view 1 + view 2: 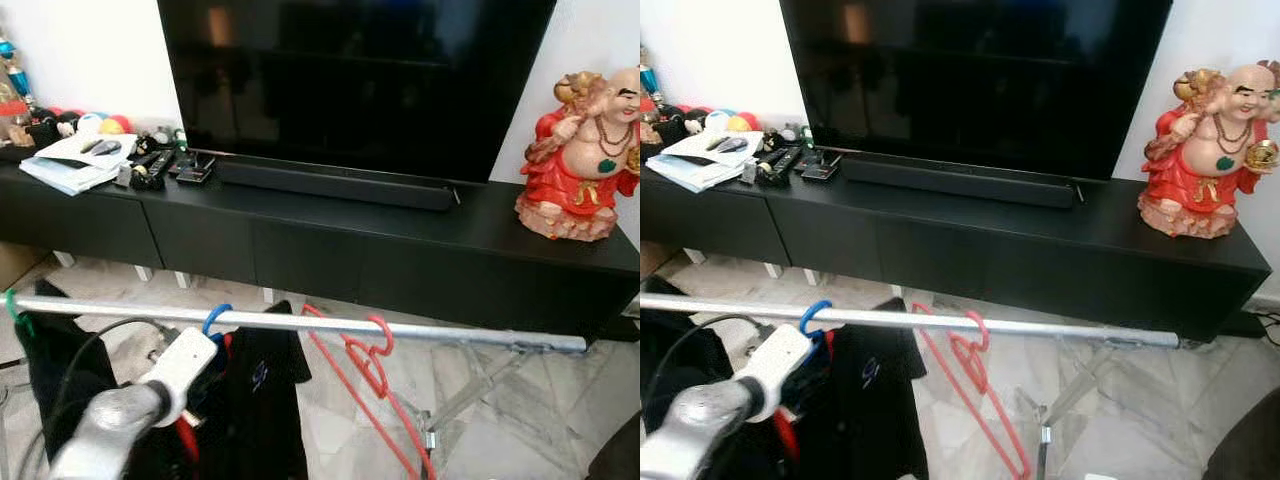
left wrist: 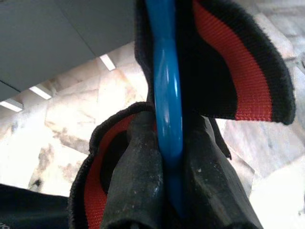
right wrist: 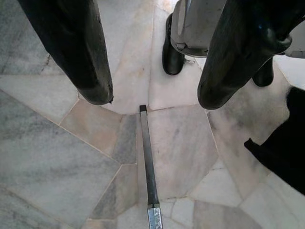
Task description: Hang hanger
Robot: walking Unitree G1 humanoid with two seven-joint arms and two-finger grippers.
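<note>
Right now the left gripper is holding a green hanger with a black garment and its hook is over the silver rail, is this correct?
Not quite: the hanger in the left gripper is blue, not green, as the left wrist view shows. The rest holds: it carries a black garment and its hook sits over the silver rail.

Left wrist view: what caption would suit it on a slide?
Left gripper shut on a blue plastic hanger carrying a black garment with red trim, above pale marble floor.
</note>
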